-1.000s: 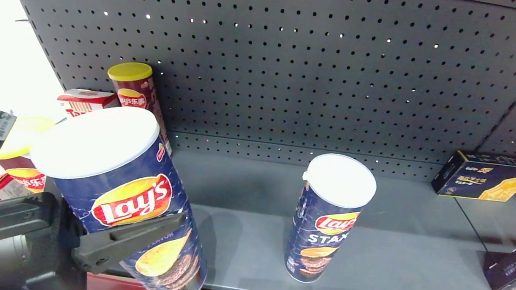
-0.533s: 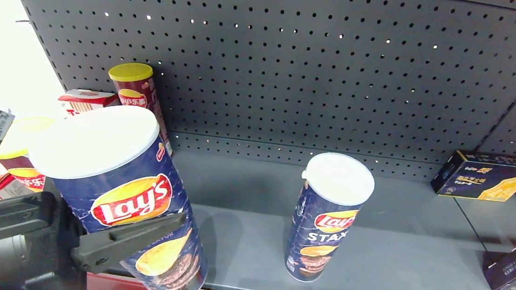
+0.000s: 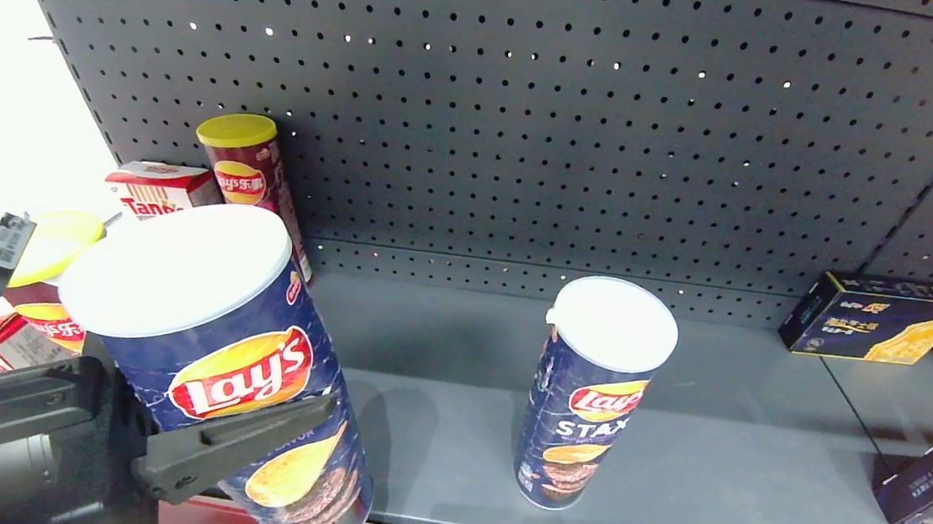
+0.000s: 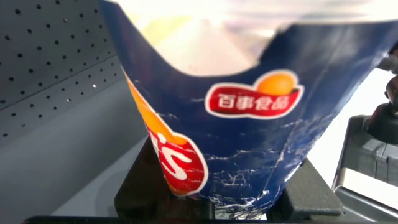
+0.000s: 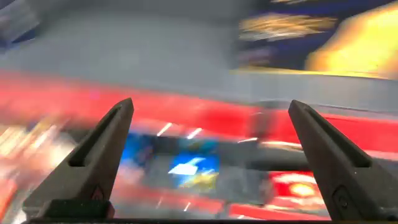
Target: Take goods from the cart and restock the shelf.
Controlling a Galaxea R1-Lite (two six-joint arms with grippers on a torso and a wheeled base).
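At the same height as before, the left gripper pinches a smooth blue cylindrical can (white plastic lid) over the front edge of the grey metal shelf; right gripper spread wide.

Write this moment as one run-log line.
left gripper: shut on held can, shelf front edge | right gripper: open | second can: upright on shelf
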